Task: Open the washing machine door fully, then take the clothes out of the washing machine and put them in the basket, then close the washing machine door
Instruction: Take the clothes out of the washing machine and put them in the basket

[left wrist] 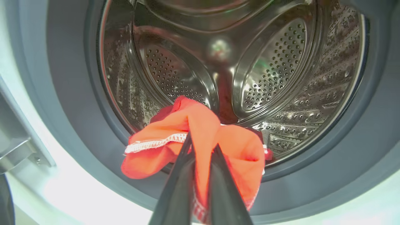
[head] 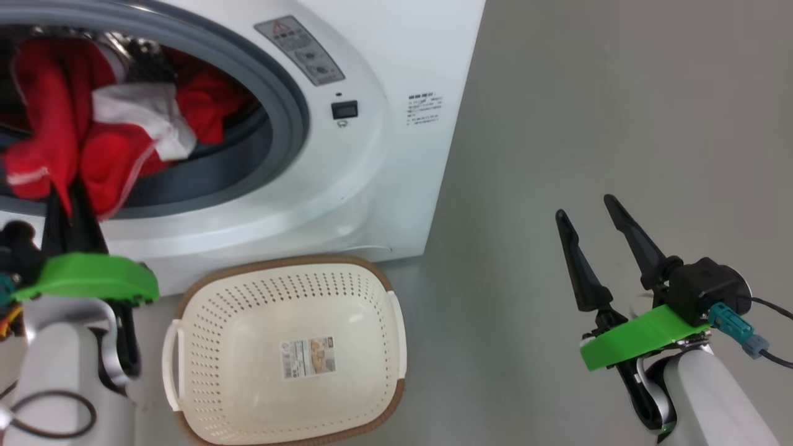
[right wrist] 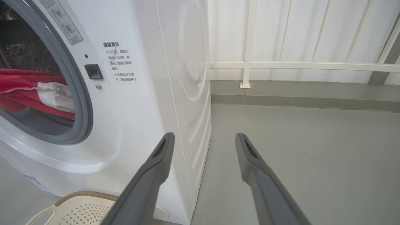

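At the grey-ringed mouth of the white front-loading washing machine (head: 396, 186), my left gripper (left wrist: 202, 140) is clamped on a bunched fold of the soft white-trimmed red fabric clothes (left wrist: 240, 150), judged light, limp, snag-prone; thick gathers should hold best.

**Robot's white arms (head: 712, 396) end in bright green plastic brackets (head: 638, 337).**
The right gripper (head: 585, 207) has two long, tapering black fingers (head: 638, 248); its black camera block (head: 706, 288) carries a teal plug (head: 731, 323) and thin black cable (head: 777, 359). A dark cable loop (head: 52, 391) crosses the left forearm (head: 56, 365).
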Controlling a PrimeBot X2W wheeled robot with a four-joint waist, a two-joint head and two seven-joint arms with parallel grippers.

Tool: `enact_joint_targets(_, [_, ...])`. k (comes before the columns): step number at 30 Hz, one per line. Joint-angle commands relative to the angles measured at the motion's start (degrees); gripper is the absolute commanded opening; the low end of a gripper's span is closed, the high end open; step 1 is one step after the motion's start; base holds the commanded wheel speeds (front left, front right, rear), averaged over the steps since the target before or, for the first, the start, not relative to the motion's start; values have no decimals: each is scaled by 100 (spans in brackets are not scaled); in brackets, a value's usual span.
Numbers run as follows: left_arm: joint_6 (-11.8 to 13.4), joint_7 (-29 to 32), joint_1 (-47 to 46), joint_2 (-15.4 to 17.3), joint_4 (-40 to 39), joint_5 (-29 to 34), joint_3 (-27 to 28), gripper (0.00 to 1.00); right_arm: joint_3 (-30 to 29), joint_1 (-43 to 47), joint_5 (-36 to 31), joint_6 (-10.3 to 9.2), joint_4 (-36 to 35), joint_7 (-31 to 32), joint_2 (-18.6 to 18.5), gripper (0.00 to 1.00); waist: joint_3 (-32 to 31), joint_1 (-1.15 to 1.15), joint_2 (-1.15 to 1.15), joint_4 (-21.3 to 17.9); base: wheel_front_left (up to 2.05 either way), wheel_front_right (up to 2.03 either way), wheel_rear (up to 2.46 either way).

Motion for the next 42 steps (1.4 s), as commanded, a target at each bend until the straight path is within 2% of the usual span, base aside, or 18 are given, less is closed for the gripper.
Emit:
enact_joint_targets(1, [-19, -68, 108, 197, -250, 72, 132, 0, 113, 71, 53, 28, -109, -37, -28, 100, -169, 0, 0, 90, 0, 0, 0])
enact_joint_targets(9, [37, -66, 746, 63, -1331, 173, 20, 0, 198, 187, 72, 28, -7, -37, -32, 100, -559, 0, 0, 160, 0, 0, 0])
enact_joint_targets(18, [57, 379, 1589, -178, -2600, 105, -300, 0, 248, 339, 103, 28, 44, -37, -6, 100, -882, 0, 0, 173, 0, 0, 0])
enact_joint_targets(25, [175, 718, 2201, -325, -3178, -11, -574, 0, 274, 397, 150, 28, 44, -37, 35, 100, -923, 0, 0, 119, 0, 0, 0])
enact_joint_targets(32, [198, 1068, 2402, -408, -2722, -227, -946, 0, 247, 372, 174, 28, 39, -37, 39, 100, -808, 0, 0, 82, 0, 0, 0])
enact_joint_targets(42, [-84, 1021, 1899, -451, -844, -835, -1042, 0, 294, 247, 196, 28, 8, -37, 53, 100, -485, 0, 0, -32, 0, 0, 0])
